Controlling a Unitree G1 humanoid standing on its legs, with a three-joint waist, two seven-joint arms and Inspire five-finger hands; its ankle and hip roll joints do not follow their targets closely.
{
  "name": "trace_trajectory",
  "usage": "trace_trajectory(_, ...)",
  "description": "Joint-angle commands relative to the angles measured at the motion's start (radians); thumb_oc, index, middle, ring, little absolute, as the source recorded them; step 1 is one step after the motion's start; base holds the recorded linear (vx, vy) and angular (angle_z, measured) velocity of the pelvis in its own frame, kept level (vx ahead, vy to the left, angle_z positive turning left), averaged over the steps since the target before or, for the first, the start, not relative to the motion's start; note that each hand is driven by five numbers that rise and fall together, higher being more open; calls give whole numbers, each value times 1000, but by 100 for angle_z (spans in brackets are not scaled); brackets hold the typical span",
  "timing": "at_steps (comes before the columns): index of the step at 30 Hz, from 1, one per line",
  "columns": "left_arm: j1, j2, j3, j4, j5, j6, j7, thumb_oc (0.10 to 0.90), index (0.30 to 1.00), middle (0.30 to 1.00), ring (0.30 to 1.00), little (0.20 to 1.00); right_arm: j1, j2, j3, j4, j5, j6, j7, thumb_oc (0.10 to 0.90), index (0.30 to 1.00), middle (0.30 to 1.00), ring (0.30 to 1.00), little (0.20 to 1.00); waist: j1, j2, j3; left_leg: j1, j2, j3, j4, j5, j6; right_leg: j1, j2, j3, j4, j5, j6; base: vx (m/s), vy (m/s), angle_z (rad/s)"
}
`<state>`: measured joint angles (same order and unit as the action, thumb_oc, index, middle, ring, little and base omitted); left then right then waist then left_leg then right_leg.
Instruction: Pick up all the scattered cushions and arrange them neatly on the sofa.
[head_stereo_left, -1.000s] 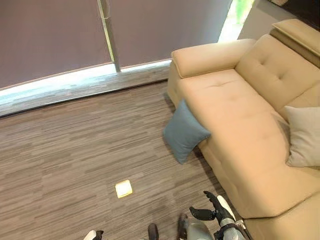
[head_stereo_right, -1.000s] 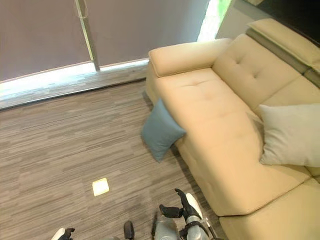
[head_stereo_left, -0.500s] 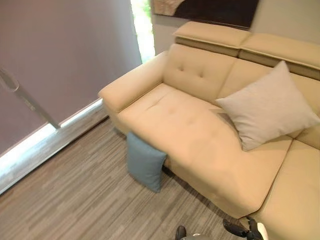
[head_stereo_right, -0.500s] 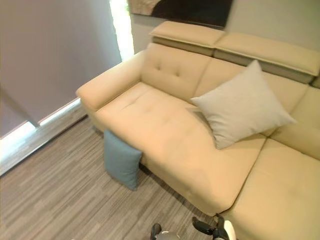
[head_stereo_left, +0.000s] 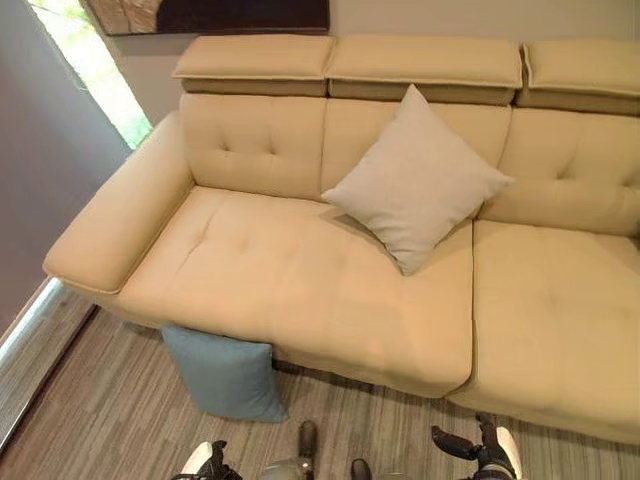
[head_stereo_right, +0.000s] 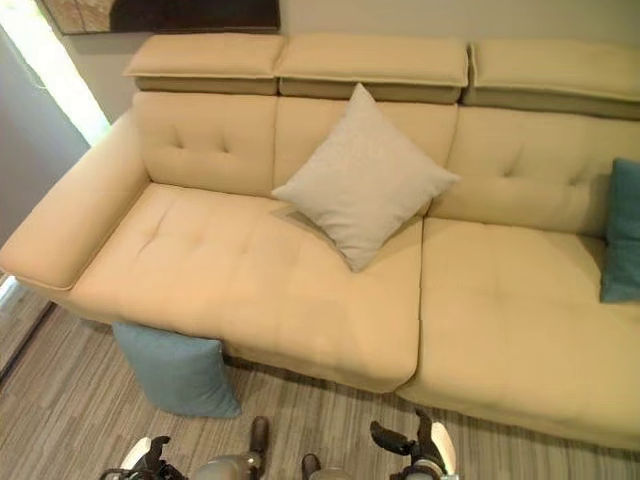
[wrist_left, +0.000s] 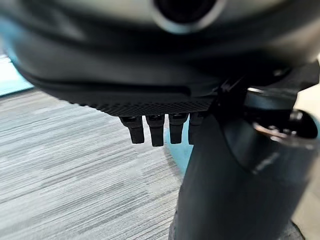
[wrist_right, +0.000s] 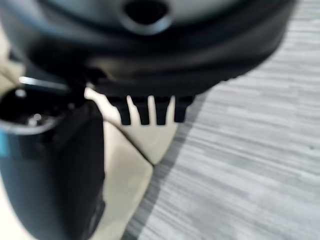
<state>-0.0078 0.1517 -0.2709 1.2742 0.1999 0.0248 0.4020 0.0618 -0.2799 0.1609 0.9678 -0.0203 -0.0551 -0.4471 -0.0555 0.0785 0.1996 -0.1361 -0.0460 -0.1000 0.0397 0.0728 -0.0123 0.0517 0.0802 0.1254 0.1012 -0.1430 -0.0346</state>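
Blue cushion (head_stereo_left: 226, 374) at seven o'clock, upright on the floor (head_stereo_left: 60, 420) against the sofa (head_stereo_left: 300, 290) front. Probably light, soft, squashy; best gripped across a top corner. Beige cushion (head_stereo_left: 416, 178) at twelve, on the seat. Teal cushion (head_stereo_right: 623, 232) at three. Left hand (head_stereo_left: 205, 464), right hand (head_stereo_left: 478, 450) low, fingers relaxed, empty.

Left sofa seat (head_stereo_left: 270, 280) holds beige cushion (head_stereo_left: 415, 190), mid-back.

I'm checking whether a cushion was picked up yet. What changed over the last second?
The camera and both hands swung round to face the sofa. The blue cushion is still on the floor against its front, the beige cushion still on the seat. The left hand and right hand stay low, holding nothing.
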Motion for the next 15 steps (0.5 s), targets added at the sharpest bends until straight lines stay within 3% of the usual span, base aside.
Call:
trace_trajectory(1, 3, -2, 15, 37, 17, 14, 3, 800, 900, 900, 900, 900, -2, -3, -16, -54, 7, -41, -30, 800, 900, 900, 900, 900, 33, -30, -42, -30, -50, 21, 75, -79, 17, -24, -25, -69, 18, -23, 66, 143, 60, -57)
trace_trajectory(3, 4, 0, 13, 38, 22, 17, -1, 800, 900, 900, 900, 900, 0, 2, -21, -51, 17, -42, -27, 800, 900, 900, 900, 900, 29, -34, -49, -16, -49, 19, 60, -80, 24, -25, -27, -65, 30, -31, 66, 145, 79, -2)
trace_trajectory(6, -3, 7, 14, 31, 17, 19, -3, 800, 900, 900, 900, 900, -8, 15, -11, -74, 17, -42, -13, 800, 900, 900, 900, 900, 28, -35, -47, 21, -37, 39, 31, -100, 58, -97, -47, -102, 194, -52, 101, 121, 112, 2)
trace_trajectory(8, -11, 17, 18, 26, 6, 16, -3, 800, 900, 900, 900, 900, -25, 21, 5, -91, 3, -39, 0, 800, 900, 900, 900, 900, 44, -36, -22, 49, -11, 89, 16, -114, 67, -171, -131, -228, 301, -19, 146, 42, 28, -68)
trace_trajectory(10, -12, 23, 15, 21, 18, 19, -3, 800, 900, 900, 900, 900, -31, 25, 8, -115, -13, -38, 11, 800, 900, 900, 900, 900, 46, -30, -26, 63, 14, 119, 5, -126, 62, -170, -199, -326, 255, -1, 137, 106, -47, -84)
trace_trajectory(15, -29, 40, -21, 25, 114, 31, -22, 800, 900, 900, 900, 900, -28, 0, 2, -179, -51, -36, -7, 800, 900, 900, 900, 900, 6, -13, -8, 112, 43, 131, 6, -167, 47, -250, -255, -323, 147, 72, 144, 147, -106, -31)
